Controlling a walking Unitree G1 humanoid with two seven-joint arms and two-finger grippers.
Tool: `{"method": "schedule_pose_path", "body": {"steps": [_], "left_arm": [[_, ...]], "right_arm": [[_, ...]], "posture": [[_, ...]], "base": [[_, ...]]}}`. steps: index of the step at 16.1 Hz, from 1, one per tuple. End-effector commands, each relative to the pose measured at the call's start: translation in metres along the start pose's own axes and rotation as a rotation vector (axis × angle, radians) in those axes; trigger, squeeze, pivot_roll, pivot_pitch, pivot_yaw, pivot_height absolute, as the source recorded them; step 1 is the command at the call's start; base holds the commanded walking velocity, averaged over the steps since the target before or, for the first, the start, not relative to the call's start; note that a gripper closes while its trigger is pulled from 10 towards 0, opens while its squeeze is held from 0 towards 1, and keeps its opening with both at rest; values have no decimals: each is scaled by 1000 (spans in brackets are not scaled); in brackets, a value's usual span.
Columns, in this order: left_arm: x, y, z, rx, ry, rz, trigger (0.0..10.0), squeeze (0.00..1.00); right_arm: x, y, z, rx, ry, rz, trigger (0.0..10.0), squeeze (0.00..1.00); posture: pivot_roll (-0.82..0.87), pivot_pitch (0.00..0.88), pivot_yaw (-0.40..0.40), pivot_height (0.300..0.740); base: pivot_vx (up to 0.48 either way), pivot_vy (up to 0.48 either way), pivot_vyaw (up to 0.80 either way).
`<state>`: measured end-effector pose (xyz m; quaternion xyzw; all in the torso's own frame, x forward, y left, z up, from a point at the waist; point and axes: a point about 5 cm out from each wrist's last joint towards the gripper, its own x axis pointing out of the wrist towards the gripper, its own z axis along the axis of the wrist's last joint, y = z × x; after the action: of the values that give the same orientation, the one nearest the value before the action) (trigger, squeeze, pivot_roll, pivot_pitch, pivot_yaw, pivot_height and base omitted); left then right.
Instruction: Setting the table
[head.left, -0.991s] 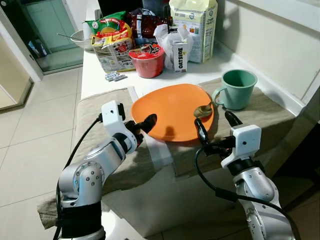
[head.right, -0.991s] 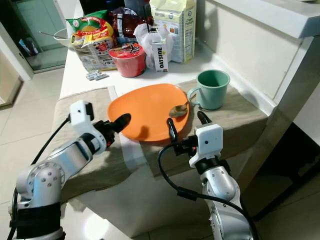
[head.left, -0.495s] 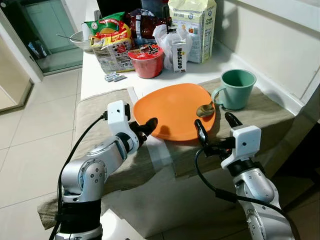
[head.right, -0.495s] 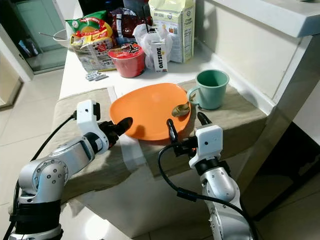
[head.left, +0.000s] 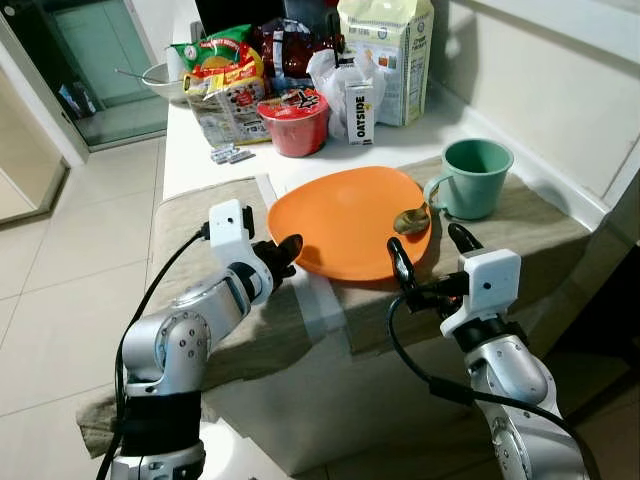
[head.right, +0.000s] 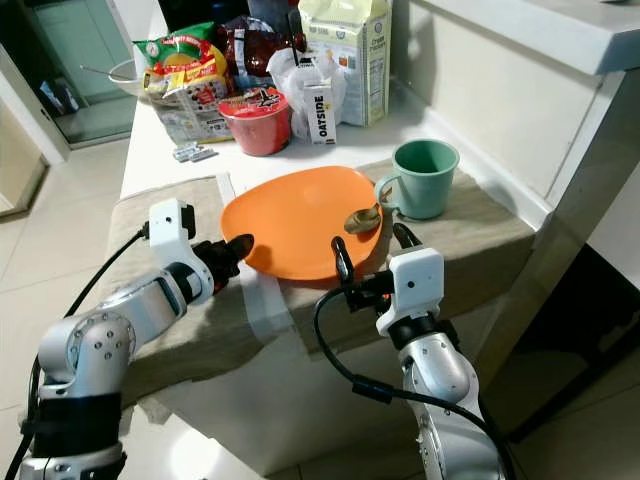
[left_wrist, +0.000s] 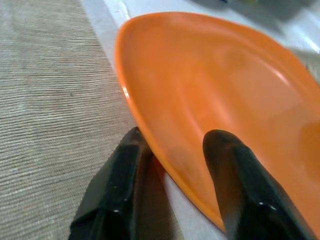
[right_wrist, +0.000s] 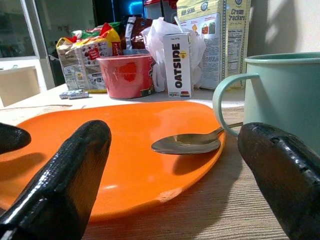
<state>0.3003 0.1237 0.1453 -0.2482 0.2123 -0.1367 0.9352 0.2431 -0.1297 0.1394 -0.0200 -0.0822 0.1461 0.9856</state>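
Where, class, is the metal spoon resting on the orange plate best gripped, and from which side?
Grip the metal spoon by its thin handle, which lies on the orange plate's right rim beside the green mug. Approach from above: the bowl lies flat, and the open right gripper is nearest.

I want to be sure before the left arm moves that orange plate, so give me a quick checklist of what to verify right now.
1. Left gripper fingers straddle the orange plate rim, one above, one below: ok.
2. Fingers actually clamped on the rim: cannot tell.
3. Spoon secure: not ok, it rests loose on the plate's right edge and could slide.
4. Green mug apart from the plate: ok, though close.
5. Right gripper open, near the plate's front right edge, not gripping: ok.
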Motion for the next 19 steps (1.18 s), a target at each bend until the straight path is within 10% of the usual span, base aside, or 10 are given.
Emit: {"method": "schedule_pose_path", "body": {"steps": [1,19], "left_arm": [[2,8,5,-52,-20,17,0,0],[-6,30,58,-44,-237,79,0,0]], "right_arm": [[2,3,4,-3,-11,3,10000,0],[-1,0,-2,-9,10,6,10000,0]], "posture": [[-180,0,145,740],[-175,3,134,740]], "base": [[0,0,0],[0,0,0]]}}
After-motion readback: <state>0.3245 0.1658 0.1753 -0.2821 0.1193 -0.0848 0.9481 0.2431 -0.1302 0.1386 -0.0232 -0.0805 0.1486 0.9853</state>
